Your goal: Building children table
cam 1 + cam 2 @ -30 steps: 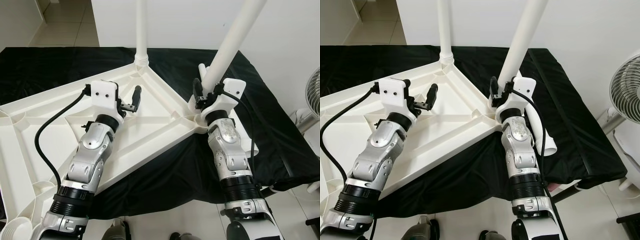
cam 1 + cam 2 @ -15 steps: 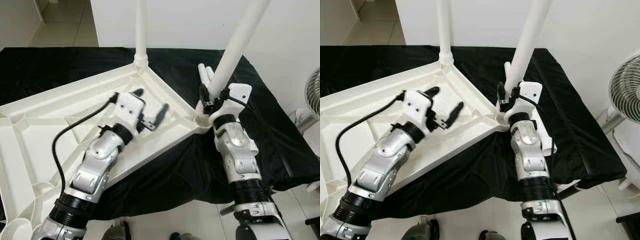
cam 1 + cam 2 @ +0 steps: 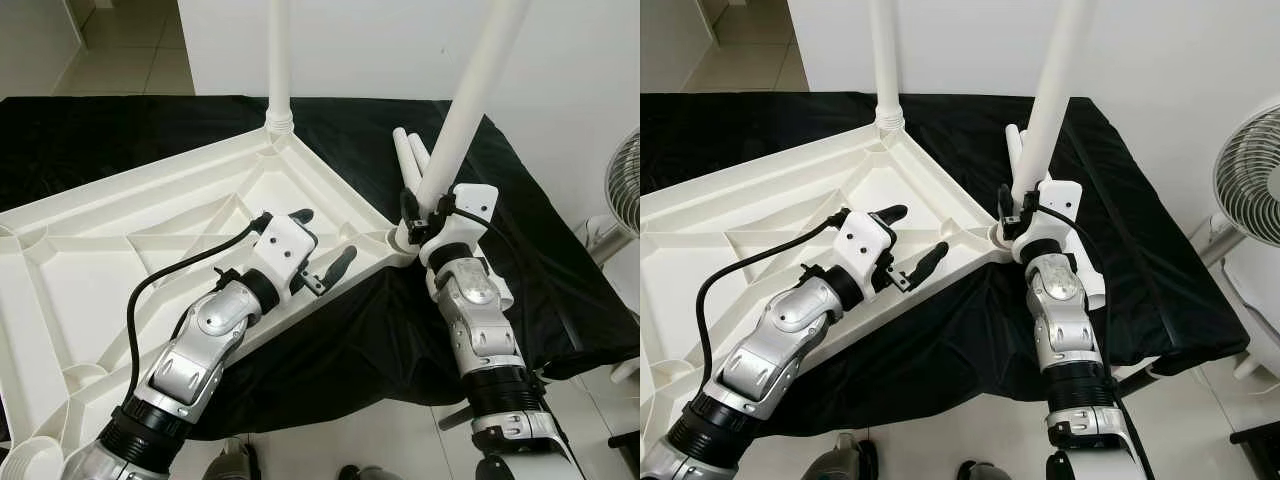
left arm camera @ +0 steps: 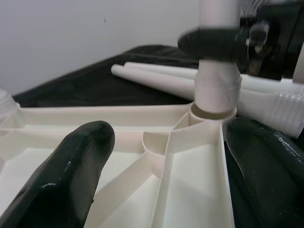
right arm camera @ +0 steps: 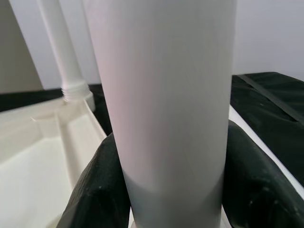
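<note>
Right gripper (image 3: 1025,203) clamps the leg (image 3: 1052,90) to seat it in the tabletop (image 3: 760,215) corner socket; left gripper (image 3: 912,240), fingers apart, hovers near that edge to brace.

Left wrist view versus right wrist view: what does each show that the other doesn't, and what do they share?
The left wrist view shows the left gripper open over the tabletop's ribbed underside, the corner socket, and spare legs lying on the black cloth. The right wrist view shows the right gripper shut on the leg, plus a second upright leg. Both show the gripped leg and the tabletop.
</note>
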### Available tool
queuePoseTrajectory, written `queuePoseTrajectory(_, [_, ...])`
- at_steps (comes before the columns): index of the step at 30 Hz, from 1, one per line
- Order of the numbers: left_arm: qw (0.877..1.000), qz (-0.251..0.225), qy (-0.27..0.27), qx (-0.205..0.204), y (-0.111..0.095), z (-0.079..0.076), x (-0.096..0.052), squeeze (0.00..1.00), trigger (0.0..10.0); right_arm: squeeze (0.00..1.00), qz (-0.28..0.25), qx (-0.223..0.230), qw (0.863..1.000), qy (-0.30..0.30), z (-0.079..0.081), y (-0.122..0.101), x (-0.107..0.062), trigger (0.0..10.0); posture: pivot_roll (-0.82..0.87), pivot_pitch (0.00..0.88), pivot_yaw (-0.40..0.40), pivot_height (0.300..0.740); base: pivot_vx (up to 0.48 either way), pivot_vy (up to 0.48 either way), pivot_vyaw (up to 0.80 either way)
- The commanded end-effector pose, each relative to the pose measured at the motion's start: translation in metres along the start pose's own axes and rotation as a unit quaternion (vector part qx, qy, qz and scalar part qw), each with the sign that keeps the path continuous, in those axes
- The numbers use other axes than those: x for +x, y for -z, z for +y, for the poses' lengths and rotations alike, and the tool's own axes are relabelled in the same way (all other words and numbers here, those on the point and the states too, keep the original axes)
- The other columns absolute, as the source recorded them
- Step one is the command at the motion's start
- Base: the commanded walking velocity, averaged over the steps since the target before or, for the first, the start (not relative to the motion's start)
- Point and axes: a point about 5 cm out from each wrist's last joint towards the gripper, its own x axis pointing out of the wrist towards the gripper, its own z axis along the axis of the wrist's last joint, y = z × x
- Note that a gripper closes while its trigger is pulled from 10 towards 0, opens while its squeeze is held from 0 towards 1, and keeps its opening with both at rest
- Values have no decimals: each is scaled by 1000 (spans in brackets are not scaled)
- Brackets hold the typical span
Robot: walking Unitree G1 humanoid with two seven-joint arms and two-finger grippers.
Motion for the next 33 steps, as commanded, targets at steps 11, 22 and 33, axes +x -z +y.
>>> queuePoseTrajectory(11, [994, 67, 83, -24, 10, -30, 26, 0, 10000, 0, -69, 10, 996, 54, -23, -32, -2, 10000, 66, 132, 0, 740, 0, 0, 0])
queuePoseTrajectory(22, [978, 176, 106, -44, 30, -42, 37, 0, 10000, 0, -77, 3, 994, 79, -34, -38, -6, 10000, 42, 131, 33, 740, 0, 0, 0])
queuePoseTrajectory(33, [969, 227, 80, -49, 39, -37, 44, 0, 3020, 0, -75, -1, 994, 81, -33, -37, -8, 10000, 32, 122, 47, 740, 0, 0, 0])
